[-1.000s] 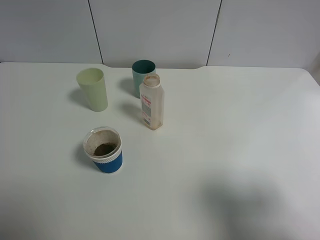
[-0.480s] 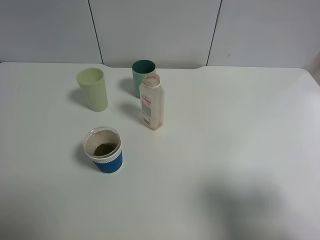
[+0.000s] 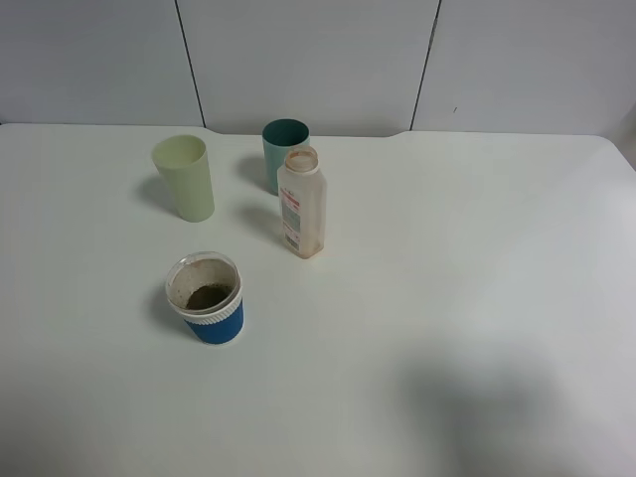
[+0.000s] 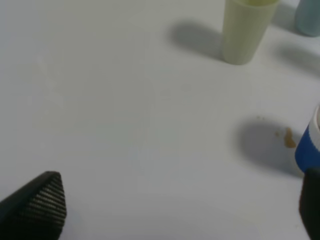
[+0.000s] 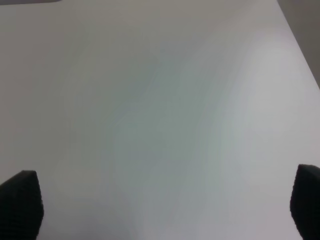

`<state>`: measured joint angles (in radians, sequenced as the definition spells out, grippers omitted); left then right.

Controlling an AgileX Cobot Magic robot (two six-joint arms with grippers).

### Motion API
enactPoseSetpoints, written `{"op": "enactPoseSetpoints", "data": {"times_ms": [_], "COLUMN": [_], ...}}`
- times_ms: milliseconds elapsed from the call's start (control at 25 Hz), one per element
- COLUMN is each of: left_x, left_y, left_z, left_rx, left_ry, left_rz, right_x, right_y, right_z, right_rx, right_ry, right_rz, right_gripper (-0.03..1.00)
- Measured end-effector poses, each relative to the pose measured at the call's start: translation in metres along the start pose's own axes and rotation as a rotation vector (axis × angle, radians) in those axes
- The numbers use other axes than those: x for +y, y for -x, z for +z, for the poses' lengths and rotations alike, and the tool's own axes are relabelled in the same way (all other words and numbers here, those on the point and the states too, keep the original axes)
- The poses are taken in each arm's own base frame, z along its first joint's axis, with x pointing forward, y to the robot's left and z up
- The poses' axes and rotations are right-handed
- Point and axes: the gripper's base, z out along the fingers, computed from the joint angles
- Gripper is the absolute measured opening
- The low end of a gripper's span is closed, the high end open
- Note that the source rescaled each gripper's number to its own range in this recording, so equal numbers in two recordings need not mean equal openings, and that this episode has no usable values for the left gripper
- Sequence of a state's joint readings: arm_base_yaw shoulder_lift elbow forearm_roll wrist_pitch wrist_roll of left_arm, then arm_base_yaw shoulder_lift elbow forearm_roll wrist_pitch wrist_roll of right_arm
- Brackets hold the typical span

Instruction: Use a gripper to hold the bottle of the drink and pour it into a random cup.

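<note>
The translucent whitish plastic bottle of brown drink [image 3: 301,203] is seen upright mid-desk, just before a teal cup [image 3: 284,151], with the short blue paper cup [image 3: 206,298] nearer the front-left. Both the left gripper [image 4: 170,210] and right gripper [image 5: 162,202] are spread wide and hold nothing. The left is judged nearer; open white desk [image 3: 477,258] lies rightward.

We are looking down on a white table [image 3: 477,258] that is filling most of the exterior high view, while grey wall panels [image 3: 308,60] split by dark vertical seams are standing behind its far edge.
</note>
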<state>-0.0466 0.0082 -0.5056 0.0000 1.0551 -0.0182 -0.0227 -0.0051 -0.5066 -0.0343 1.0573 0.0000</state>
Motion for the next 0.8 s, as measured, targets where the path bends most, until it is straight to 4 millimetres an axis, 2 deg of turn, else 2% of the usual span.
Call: {"op": "enactPoseSetpoints", "data": {"times_ms": [800], "left_x": [0.0], "left_y": [0.0], "left_z": [0.0], "left_rx": [0.0], "left_ry": [0.0], "left_rz": [0.0], "right_x": [0.0], "right_y": [0.0], "right_z": [0.0], "right_rx": [0.0], "right_ry": [0.0], "right_rz": [0.0], "right_gripper": [1.0]}}
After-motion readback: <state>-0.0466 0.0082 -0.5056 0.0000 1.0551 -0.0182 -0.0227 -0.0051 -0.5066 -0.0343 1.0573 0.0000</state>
